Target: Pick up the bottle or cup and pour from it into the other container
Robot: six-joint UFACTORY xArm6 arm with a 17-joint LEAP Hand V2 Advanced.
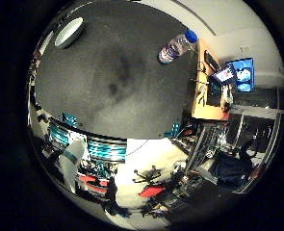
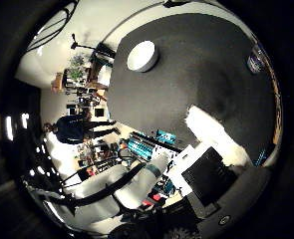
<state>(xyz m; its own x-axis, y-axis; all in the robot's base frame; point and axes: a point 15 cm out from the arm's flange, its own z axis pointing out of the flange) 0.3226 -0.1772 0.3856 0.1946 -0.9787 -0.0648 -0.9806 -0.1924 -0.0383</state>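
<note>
We are high above a dark rectangular table [image 1: 108,96], and our hand [image 2: 214,132] is far from everything on it. Only a white part and a black part of our hand show, so we cannot tell if it is wide or closed, but it holds nothing that we can see. The bottle [image 1: 176,48] stands well away from our palm, near the far edge of the table. It is clear plastic with a blue cap and a label around its middle. We think it is light and a bit soft, so a hard squeeze could dent it or push water out. The smooth sides may be slippery, so the best place to hold it is around the middle, on the label, with the cap kept up until we pour. The white bowl [image 2: 142,56] sits well apart from the bottle, near another edge of the table. It looks hard and wide, so it should be easy to pour into. The table top is flat, dark and bare between the two things. Around the table we see a pale floor, an orange desk [image 1: 206,103] with bright screens [image 1: 235,74], and teal racks [image 1: 105,149] just past the table edge.
</note>
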